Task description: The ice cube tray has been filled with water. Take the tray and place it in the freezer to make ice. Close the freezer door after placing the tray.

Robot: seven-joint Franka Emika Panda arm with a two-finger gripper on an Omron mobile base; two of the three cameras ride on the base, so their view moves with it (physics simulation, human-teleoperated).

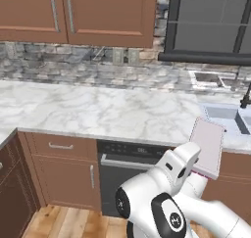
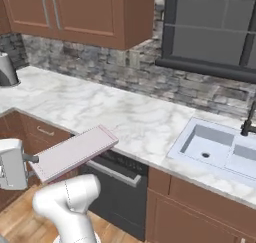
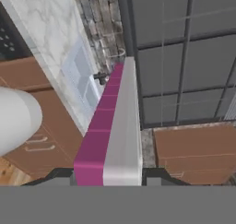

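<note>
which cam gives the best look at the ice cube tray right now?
Right base view: the ice cube tray shows its whole flat pale face, held out from the gripper in front of the counter. Left base view shows it foreshortened, partly behind the arm. Hand view shows it edge-on, one long side.

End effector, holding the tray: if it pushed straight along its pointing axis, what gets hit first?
Probably the dark window. The end effector holds the ice cube tray edge-on, and in the hand view the tray's far end points over the sink toward the window. Depth unclear.
</note>
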